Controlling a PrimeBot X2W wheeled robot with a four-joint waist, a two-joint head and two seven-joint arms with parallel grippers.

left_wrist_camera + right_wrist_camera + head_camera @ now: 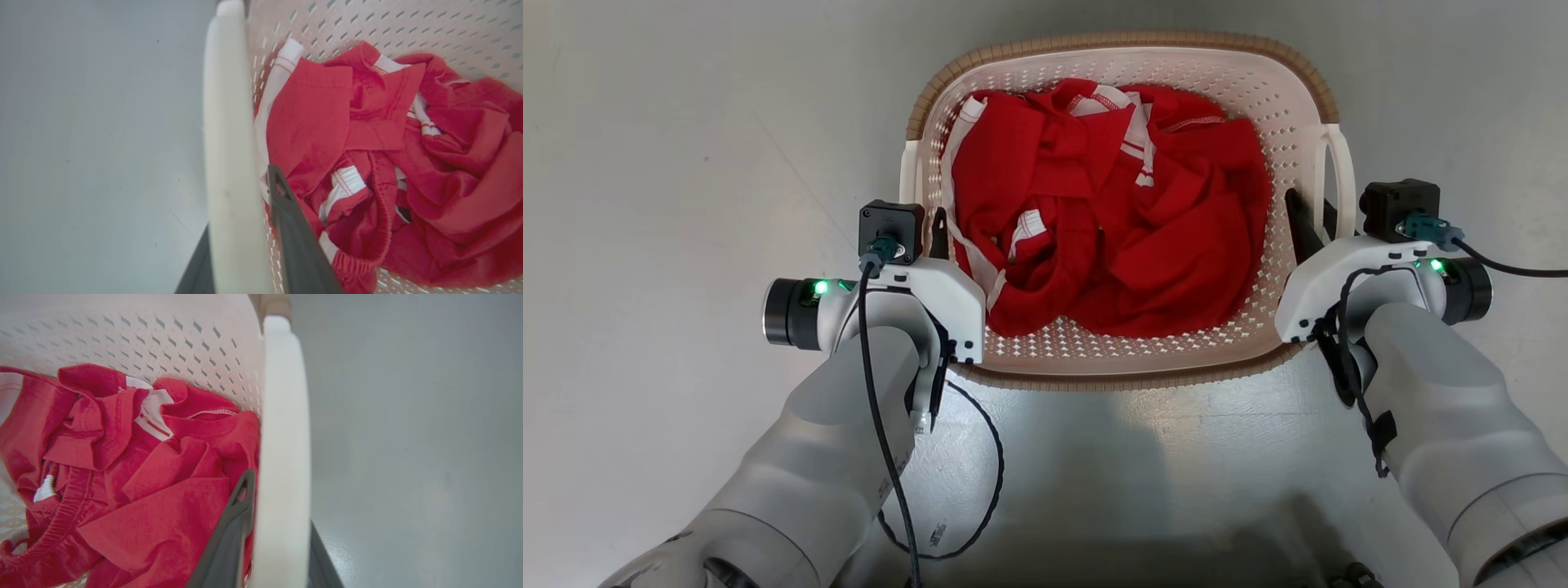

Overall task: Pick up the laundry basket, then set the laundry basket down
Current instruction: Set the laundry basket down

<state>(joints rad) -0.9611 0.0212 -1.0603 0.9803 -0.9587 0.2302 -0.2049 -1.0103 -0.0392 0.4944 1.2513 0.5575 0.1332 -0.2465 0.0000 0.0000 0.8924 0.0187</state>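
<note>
The laundry basket [1262, 94] is cream-white and perforated with a brown woven rim, and it sits between my two arms, full of crumpled red clothes [1111, 220]. My left gripper [929, 233] clamps the basket's left white handle [229, 155], one dark finger [296, 241] inside the wall and the other outside. My right gripper [1308, 219] clamps the right white handle [284, 457] the same way, with its inner finger [231, 535] beside the clothes. I cannot tell whether the basket rests on the floor or hangs above it.
Plain grey floor [670, 163] surrounds the basket on all sides. A black cable [980, 490] loops down from my left wrist, and another cable [1511, 268] runs right from my right wrist. A shadow lies on the floor between my forearms.
</note>
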